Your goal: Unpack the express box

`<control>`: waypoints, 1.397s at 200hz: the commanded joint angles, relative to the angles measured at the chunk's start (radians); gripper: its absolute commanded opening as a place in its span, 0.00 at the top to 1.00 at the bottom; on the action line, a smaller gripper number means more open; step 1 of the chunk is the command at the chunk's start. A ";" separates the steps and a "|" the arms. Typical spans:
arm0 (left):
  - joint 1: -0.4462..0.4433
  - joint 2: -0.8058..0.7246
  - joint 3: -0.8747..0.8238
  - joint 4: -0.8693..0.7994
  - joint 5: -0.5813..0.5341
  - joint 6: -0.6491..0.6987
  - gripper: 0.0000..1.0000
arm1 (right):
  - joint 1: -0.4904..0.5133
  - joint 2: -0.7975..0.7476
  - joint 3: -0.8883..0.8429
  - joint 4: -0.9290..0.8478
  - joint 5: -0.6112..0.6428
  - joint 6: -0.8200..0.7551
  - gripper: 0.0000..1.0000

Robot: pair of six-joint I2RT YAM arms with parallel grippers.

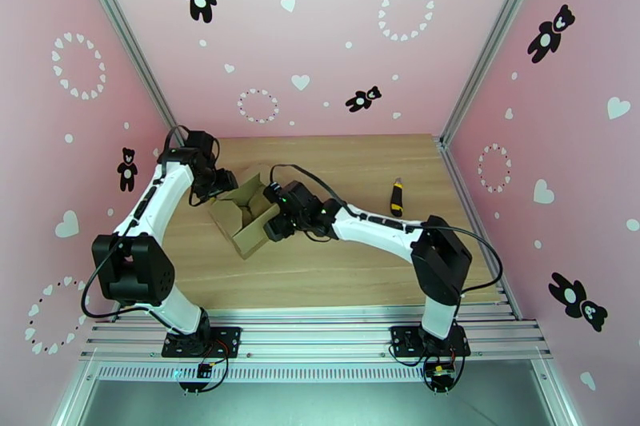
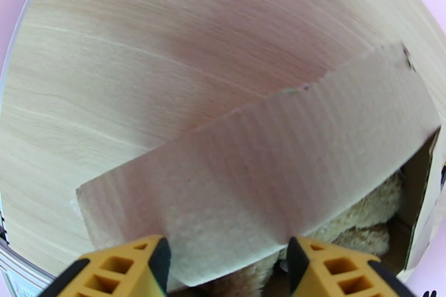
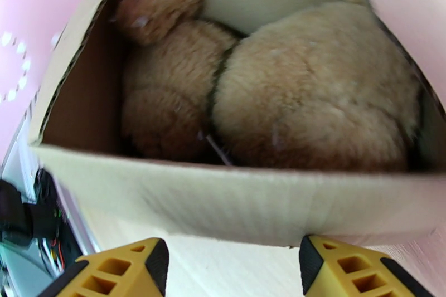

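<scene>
The small brown corrugated cardboard express box (image 1: 254,240) sat open on the wooden worktop (image 1: 360,268), left of centre, with a tan plush toy (image 3: 312,103) inside. The left end effector (image 2: 226,262) and the right end effector (image 3: 234,262) flanked it, fingers apart, clamping nothing. The box looked light and its flaps bendy; gripping a wall edge seemed best.
</scene>
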 commanded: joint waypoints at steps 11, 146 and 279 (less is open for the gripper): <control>-0.053 0.059 0.053 0.018 0.035 -0.019 0.39 | 0.004 -0.067 -0.067 0.107 0.090 0.103 0.33; -0.101 0.208 0.220 0.133 0.069 -0.081 0.39 | 0.108 -0.075 -0.120 0.124 0.179 0.231 0.34; -0.102 0.015 0.287 0.085 -0.060 -0.123 0.36 | 0.127 -0.218 0.160 -0.260 0.281 0.004 0.29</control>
